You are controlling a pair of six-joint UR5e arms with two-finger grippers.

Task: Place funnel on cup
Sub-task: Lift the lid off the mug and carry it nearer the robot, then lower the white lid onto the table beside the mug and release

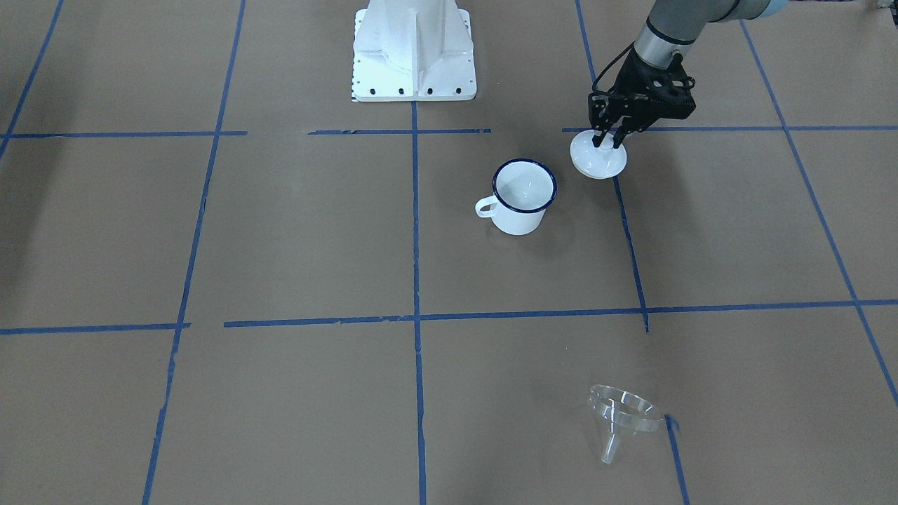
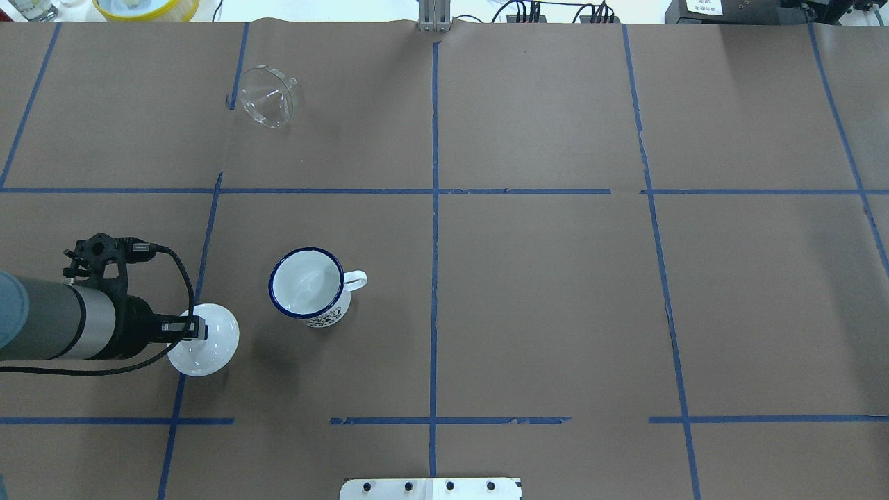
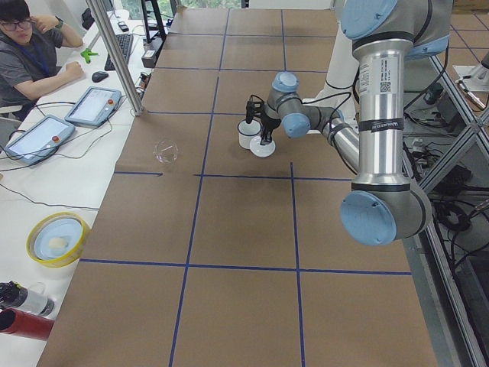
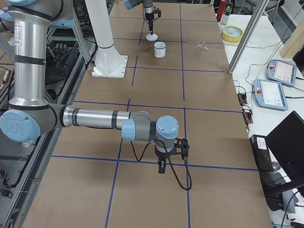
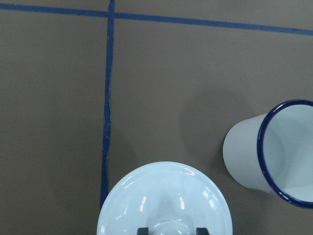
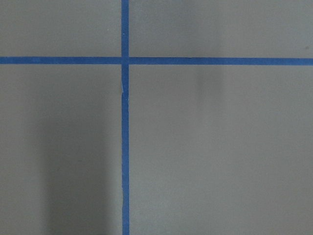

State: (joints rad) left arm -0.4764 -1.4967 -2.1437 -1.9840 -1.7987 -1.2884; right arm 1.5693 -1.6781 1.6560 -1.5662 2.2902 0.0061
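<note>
The right arm (image 4: 95, 117) hangs low; the right gripper (image 4: 162, 169) is wide open. The left gripper (image 1: 607, 140) pinches the lid (image 1: 598, 163) by its knob, beside the cup (image 1: 523, 203). Set the lid well clear, let go, then fetch the funnel (image 1: 623, 419), lying tipped far off.

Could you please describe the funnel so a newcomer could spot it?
On the brown table, look toward the edge far from the robot's base, beyond the mug. The funnel sits alone there by blue tape, see-through, unlike the white mug and lid.
</note>
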